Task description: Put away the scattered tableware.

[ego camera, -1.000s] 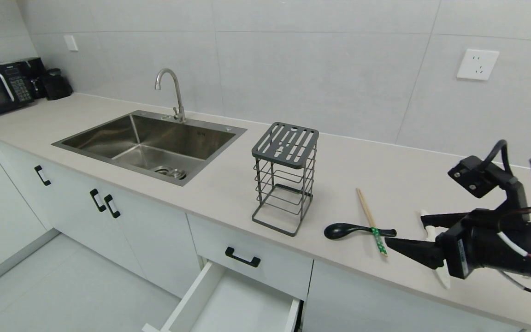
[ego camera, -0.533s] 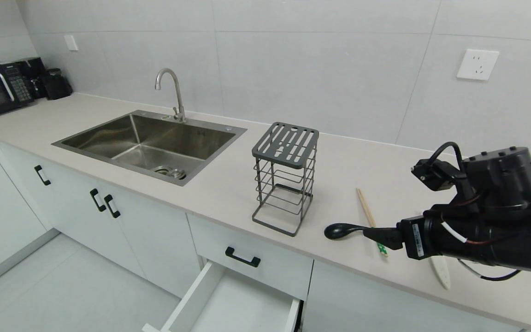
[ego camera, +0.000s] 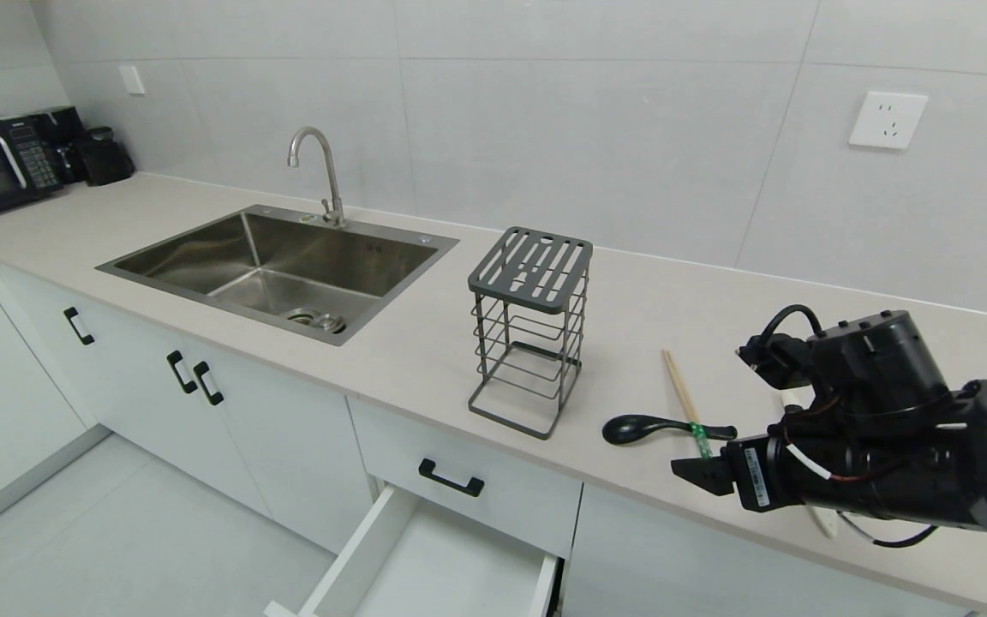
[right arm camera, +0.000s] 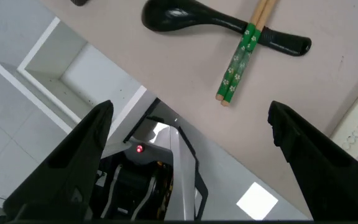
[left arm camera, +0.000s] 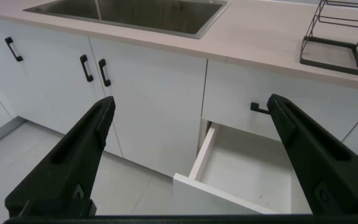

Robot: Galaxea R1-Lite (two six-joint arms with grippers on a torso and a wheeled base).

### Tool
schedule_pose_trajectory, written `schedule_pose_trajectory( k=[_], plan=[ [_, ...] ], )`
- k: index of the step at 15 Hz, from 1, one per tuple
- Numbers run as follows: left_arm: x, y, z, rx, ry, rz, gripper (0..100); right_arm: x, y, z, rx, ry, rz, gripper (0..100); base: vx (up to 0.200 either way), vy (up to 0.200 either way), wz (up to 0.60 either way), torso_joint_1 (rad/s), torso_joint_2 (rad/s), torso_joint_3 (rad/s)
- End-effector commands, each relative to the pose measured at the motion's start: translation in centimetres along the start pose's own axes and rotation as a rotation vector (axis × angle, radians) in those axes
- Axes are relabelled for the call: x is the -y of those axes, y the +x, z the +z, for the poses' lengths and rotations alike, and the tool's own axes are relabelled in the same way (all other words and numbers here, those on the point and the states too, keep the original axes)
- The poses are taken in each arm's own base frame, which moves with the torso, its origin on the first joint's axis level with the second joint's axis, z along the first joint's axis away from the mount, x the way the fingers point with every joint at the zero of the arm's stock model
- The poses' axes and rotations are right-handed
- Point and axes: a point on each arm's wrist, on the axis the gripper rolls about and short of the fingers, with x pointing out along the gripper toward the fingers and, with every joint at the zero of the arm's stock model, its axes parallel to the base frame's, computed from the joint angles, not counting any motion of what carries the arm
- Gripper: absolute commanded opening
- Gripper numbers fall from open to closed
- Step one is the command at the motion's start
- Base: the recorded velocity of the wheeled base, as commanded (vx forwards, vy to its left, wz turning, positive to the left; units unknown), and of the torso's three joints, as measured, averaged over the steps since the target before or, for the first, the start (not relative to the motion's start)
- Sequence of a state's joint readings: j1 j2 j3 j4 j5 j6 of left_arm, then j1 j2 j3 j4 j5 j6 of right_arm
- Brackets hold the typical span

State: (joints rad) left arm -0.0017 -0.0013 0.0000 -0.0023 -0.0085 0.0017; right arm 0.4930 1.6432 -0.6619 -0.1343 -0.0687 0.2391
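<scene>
Black spoon point(ego camera: 643, 427) is seen lying flat on the counter point(ego camera: 425, 343), lower right of centre in the head view. Its handle is crossed by a chopstick pair point(ego camera: 689, 413) with green-patterned ends. The right gripper point(ego camera: 699, 470) is positioned just below-right of them, pointed toward frame left, fingers spread, nothing gripped.

One glossy black plastic spoon point(ego camera: 643, 426), just ahead of the right gripper point(right arm camera: 194, 165); two wooden chopsticks with green flowered ends point(ego camera: 684, 396), crossing its handle; one flat white utensil point(ego camera: 823, 519), mostly hidden; one dark grey wire rack point(ego camera: 528, 330); one steel sink point(ego camera: 322, 257); four black cabinet handles point(ego camera: 451, 477).
</scene>
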Motion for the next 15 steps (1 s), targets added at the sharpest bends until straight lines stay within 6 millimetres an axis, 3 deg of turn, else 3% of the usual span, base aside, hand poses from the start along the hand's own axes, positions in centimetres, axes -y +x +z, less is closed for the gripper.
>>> schedule_pose_trajectory(
  k=[1,10,15],
  plan=[
    [0.0,0.0,0.0,-0.001,0.000,0.001,100,0.1,1.4,-0.6,-0.051,0.024,-0.039,100,0.000,0.000,0.00,0.000,0.00,0.000],
    [0.0,0.0,0.0,-0.001,0.000,-0.001,100,-0.4,5.9,0.0,-0.122,0.095,-0.085,100,0.000,0.000,0.00,0.000,0.00,0.000],
    [0.0,0.0,0.0,-0.001,0.000,0.001,100,-0.7,6.5,1.1,-0.088,0.099,-0.117,100,0.000,0.000,0.00,0.000,0.00,0.000]
  ],
)
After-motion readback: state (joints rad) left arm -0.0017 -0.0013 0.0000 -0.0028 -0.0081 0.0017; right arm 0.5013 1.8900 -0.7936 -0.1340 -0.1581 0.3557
